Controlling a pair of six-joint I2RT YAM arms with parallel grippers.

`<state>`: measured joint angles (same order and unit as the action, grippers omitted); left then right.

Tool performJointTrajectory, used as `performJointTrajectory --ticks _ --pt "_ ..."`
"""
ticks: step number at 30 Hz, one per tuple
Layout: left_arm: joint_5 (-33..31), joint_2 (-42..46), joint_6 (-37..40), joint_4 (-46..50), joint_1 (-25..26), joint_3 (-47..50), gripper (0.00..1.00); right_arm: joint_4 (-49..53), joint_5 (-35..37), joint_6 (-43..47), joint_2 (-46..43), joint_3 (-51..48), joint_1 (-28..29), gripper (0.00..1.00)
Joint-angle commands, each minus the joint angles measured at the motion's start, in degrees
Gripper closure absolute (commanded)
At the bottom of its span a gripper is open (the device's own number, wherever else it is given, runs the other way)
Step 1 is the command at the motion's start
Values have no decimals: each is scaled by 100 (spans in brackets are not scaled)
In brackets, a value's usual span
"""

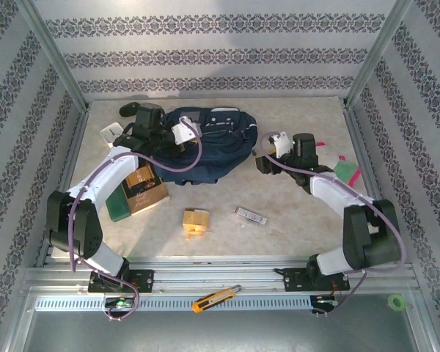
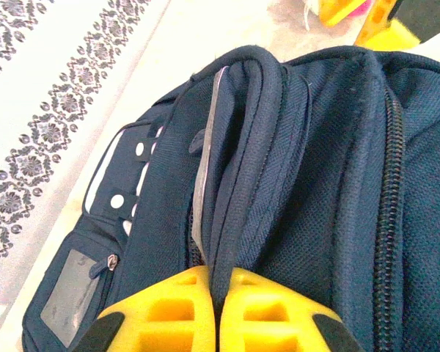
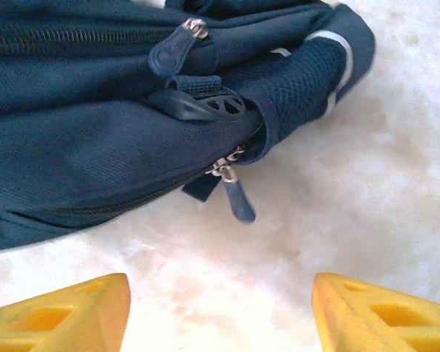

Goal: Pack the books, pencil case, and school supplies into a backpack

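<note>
Fabric of the backpack [image 2: 301,147] sits pinched in the closed left gripper [image 2: 218,293]; the right gripper [image 3: 220,297] stands open, a zipper pull [image 3: 238,198] just ahead.

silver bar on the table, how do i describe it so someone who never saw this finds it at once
Start at the big navy backpack at the far middle of the table. Between it and the near edge lie two small things, apart. The silver bar is the right-hand one: slim, flat, pale, while its neighbour is a chunky tan-yellow block.
</note>
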<state>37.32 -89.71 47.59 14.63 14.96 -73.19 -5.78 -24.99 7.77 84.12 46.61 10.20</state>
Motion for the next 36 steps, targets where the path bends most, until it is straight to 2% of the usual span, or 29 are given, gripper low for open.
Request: performJointTrajectory --ticks 1,5,13,15,18,20,21,23,24,29,32,36 --pt "834 165 -277 -182 -182 -343 100 446 -588 1718 416 442 -9 35" --pt "1171 120 -586 -400 -382 -459 100 807 -939 2185 1085 1086 -9 35" --pt "1614 59 -1011 -781 -639 -512 100 856 -1543 2094 1973 1966 -34 36" --pt "1697 34 -1139 -912 -663 -495 100 778 -1806 2034 2054 2059 -46 40" --pt "1622 -10 -1245 -1008 -663 -482 100 722 -1886 2056 1986 2045 -51 56" --pt "1410 -34 -1314 -1109 -661 -423 100 694 -2015 1999 1861 1987 -83 71" --pt "1249 -21 -1338 -1155 -660 -380 100 701 -2108 1954 1746 1924 -107 82" --pt "871 12 -1388 -1253 -631 -283 100 738 -2141 1926 1542 1787 -123 96" --pt "736 31 -1391 -1274 -626 -239 100 782 -2165 1930 1423 1712 -121 99" --pt "-176 78 -1287 -1114 -420 -116 100 921 -2363 1804 945 1419 -116 100" --pt "-374 136 -1486 -1286 -314 66 100 927 -2546 1576 752 1315 -82 100" --pt "-1097 164 -1559 -1344 29 207 100 1383 -2391 1263 502 1383 207 100"
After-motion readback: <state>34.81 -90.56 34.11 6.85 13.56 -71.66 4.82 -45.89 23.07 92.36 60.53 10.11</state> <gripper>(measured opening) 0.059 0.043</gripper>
